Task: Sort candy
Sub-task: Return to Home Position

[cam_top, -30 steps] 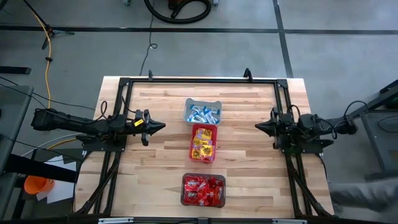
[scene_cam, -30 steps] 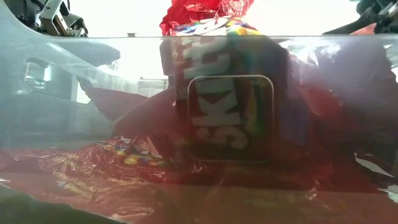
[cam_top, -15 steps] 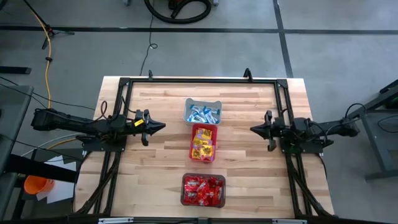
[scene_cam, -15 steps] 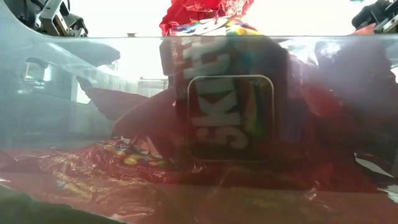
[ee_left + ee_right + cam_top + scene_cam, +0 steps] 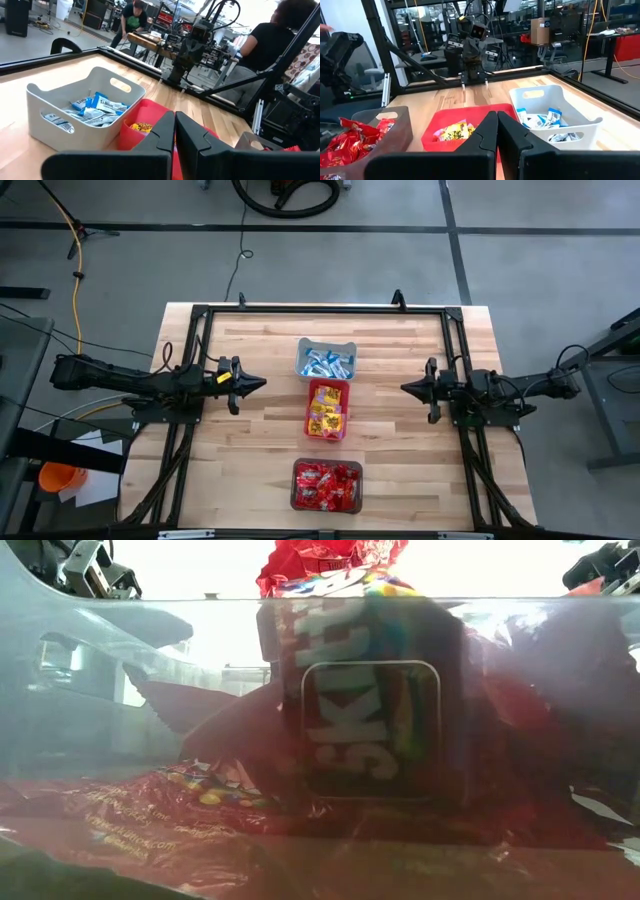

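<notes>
1. Candy sits sorted in 3 bins lined up near to far down the middle of the table (image 5: 250,465). Blue-and-white packets (image 5: 328,363) lie in the grey bin (image 5: 303,346) at the far end, yellow packets (image 5: 327,416) in the red bin (image 5: 313,385) in the middle, and red packets (image 5: 326,485) in the dark bin (image 5: 296,468) at the near end. No loose packet shows on the bare wood.
2. Left end effector (image 5: 258,383) hangs over the table's left side, its fingers pressed together on nothing, pointing right toward the row.
3. Right end effector (image 5: 406,388) mirrors it over the right side, fingers likewise pressed together and empty, pointing left.
4. Both tips line up roughly with the gap between the grey bin and the red bin, well apart from either. Neither arm is clearly the nearer.
5. Sorting looks finished, so the move in hand is probably a retreat to rest. The bins lie inward of each tip, so drawing back outward leads away from them, with little risk of a knock.
</notes>
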